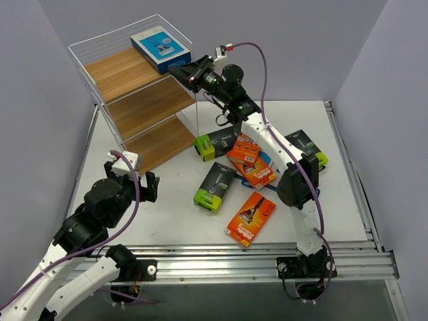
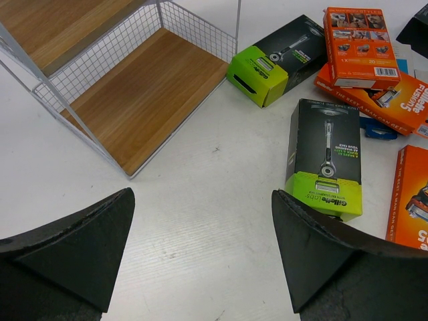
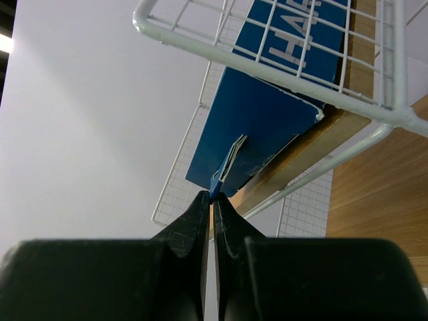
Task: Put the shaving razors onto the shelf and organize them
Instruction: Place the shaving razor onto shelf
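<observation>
You're seating the blue pack [image 1: 159, 45] on the shelf's [image 1: 144, 103] top tier, right hand [image 3: 214, 200] clenched on its flap; next, release and back away.

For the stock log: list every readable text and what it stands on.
"Gillette Labs", upside down: lime end of the near black pack.
"FUSION5": lower orange pack.
"HAR", cut off: blue pack on the shelf.
Print on the upper orange pack: too small.
</observation>
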### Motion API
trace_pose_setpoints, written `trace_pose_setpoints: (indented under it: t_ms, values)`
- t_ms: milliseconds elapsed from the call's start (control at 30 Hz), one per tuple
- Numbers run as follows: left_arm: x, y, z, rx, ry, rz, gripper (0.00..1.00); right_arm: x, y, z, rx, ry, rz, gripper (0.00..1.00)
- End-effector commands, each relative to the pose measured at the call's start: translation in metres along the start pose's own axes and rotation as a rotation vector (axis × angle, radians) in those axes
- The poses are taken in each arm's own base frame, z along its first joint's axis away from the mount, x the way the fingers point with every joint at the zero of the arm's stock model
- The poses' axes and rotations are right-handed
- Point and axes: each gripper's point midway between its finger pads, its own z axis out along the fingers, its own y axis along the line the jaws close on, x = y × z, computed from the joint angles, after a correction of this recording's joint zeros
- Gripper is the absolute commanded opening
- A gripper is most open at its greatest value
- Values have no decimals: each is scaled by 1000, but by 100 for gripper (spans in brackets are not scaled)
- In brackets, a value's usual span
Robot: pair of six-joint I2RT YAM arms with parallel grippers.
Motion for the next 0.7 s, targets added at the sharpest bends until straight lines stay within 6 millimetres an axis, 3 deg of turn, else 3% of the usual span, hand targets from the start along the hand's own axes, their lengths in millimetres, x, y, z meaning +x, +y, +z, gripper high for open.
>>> trace_pose_setpoints:
  t_ms: [0,67,167,200,267,300,433,667]
  values:
    - [-11,-3,-1,12,-43,-7,92,-5,41,-2,-121,-23,-49,0]
    - [-11,-2,-1,10,-43,-5,92,-4,46,-6,-125,-22,-51,1]
    - [-11,-2,-1,10,-43,-5,92,-4,42,-10,-111,-22,-49,10]
    - [-11,-2,-1,10,-43,-5,92,-3,37,-10,-102,-19,-45,20]
    - [-11,-2,-1,7,-42,-5,92,-2,38,-13,-100,-17,-44,27]
    - [-11,-2,-1,7,-42,-5,92,-4,38,-14,-97,-19,-42,38]
    - [-11,-1,0,5,-41,-3,92,-1,35,-18,-84,-8,-41,48]
    - [-11,0,-1,-1,-43,-2,92,-3,53,-28,-92,-18,-78,68]
